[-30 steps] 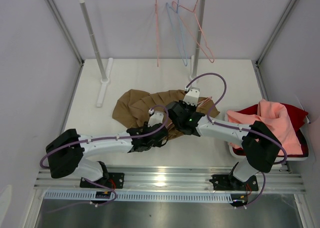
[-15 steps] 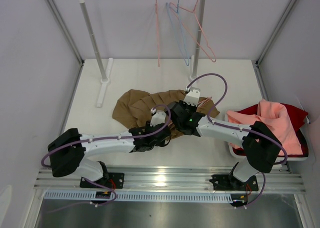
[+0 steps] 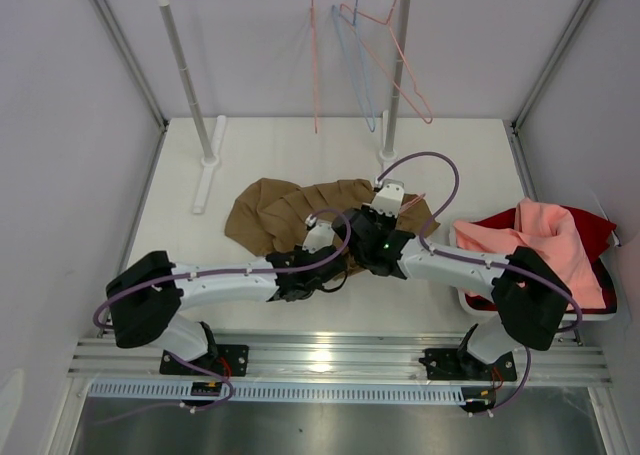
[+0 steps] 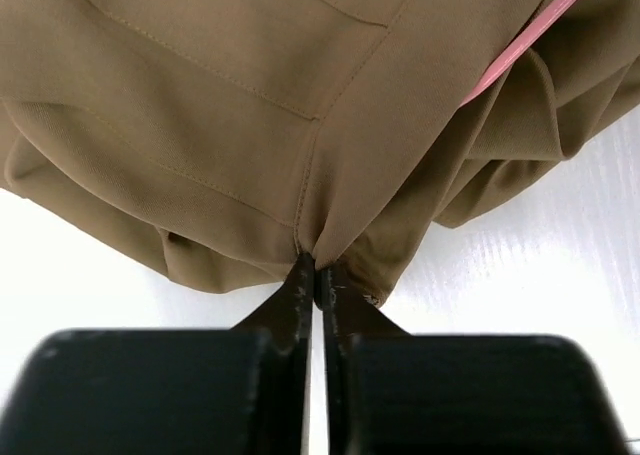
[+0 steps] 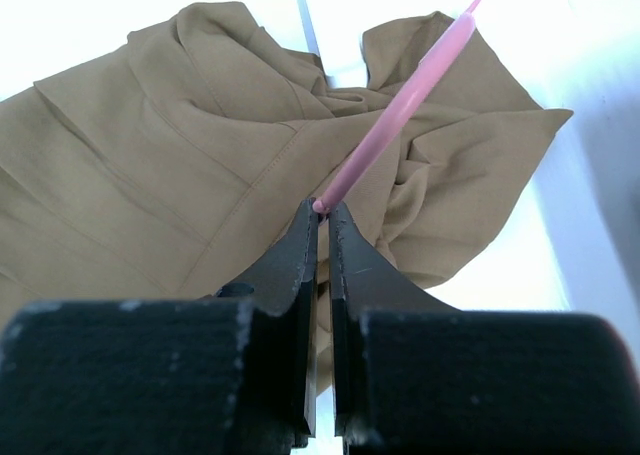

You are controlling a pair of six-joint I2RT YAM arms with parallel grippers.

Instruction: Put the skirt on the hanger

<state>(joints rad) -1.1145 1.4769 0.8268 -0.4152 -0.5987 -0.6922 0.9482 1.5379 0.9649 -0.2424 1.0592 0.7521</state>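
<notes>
**Left arm stretches farther right over the skirt**

Since a second ago the left arm (image 3: 220, 283) has reached farther right, and the right arm (image 3: 450, 263) has edged right with it.

From above, both wrists meet over the near right part of the tan-brown skirt (image 3: 270, 210). It lies crumpled on the white tabletop (image 3: 290, 150). The fingertips are hidden under the wrists in this view.

On the left wrist camera, the left tool (image 4: 318, 275) is pinched tight on a seam fold at the skirt's edge. Its fingers nearly touch, and the cloth gathers to their tips. A stretch of the salmon-pink wire hanger (image 4: 525, 40) crosses the cloth at the upper right.

On the right wrist camera, the right tool (image 5: 322, 213) is clamped narrow on the hanger's wire. The wire slants up and to the right across the rumpled skirt. I cannot tell whether cloth is caught between the fingers as well.
</notes>
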